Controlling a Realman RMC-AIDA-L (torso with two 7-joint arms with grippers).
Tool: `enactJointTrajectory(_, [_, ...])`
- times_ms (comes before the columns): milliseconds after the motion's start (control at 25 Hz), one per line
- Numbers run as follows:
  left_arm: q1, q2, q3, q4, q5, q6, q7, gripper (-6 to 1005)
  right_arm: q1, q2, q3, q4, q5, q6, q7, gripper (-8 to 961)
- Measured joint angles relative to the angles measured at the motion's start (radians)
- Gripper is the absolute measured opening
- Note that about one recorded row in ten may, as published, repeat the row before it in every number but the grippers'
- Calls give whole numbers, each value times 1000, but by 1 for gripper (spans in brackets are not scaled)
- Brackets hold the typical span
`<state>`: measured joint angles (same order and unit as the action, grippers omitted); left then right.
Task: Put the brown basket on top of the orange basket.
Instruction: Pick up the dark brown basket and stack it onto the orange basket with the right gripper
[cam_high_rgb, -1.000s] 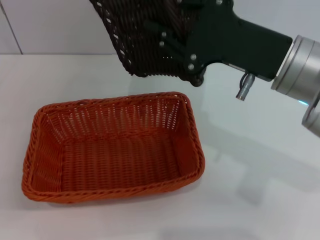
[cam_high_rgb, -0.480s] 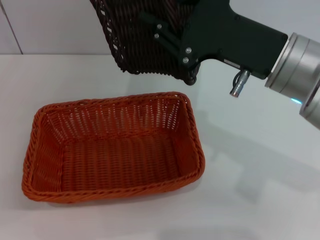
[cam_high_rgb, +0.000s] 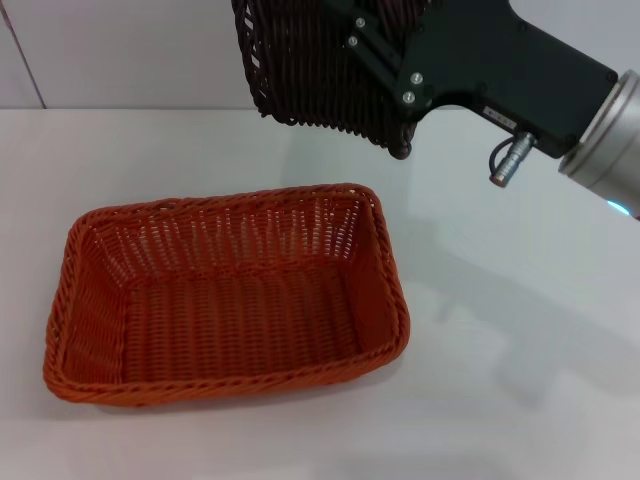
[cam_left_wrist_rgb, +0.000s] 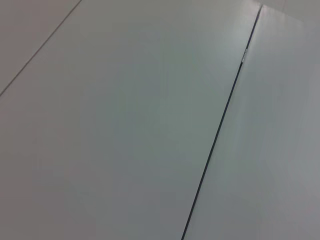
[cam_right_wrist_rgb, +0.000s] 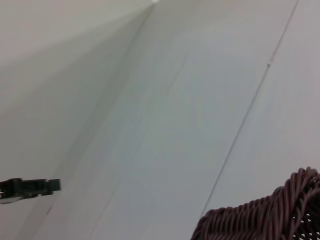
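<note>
The orange basket (cam_high_rgb: 225, 295) sits empty on the white table at the left centre of the head view. My right gripper (cam_high_rgb: 385, 62) is shut on one side wall of the brown basket (cam_high_rgb: 300, 70) and holds it tilted in the air, above and behind the orange basket's far right corner. The two baskets are apart. The brown basket's top part is cut off by the head view's edge. Its braided rim shows in the right wrist view (cam_right_wrist_rgb: 262, 217). My left gripper is out of view.
The white table (cam_high_rgb: 510, 340) stretches to the right of and in front of the orange basket. A white wall (cam_high_rgb: 110, 50) stands behind it. The left wrist view shows only pale panels with a dark seam (cam_left_wrist_rgb: 220, 130).
My right gripper has moved to the right with the brown basket still held in the air. The orange basket has not moved.
</note>
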<state>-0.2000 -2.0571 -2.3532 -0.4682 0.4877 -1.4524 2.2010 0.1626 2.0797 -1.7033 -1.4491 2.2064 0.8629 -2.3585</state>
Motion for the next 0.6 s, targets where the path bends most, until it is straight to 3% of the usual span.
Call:
enactJointTrajectory(360, [-2, 2, 0, -5, 0, 3, -8, 513, -7, -6, 5, -64, -157, 28, 77, 288])
enactJointTrajectory(520, [-2, 3, -6, -5, 0, 3, -8, 513, 45, -13, 76, -102, -338, 79, 225, 287])
enactJointTrajectory(600, [-3, 1, -12, -1, -8, 2, -1, 513, 113, -12, 162, -74, -434, 199, 252, 286])
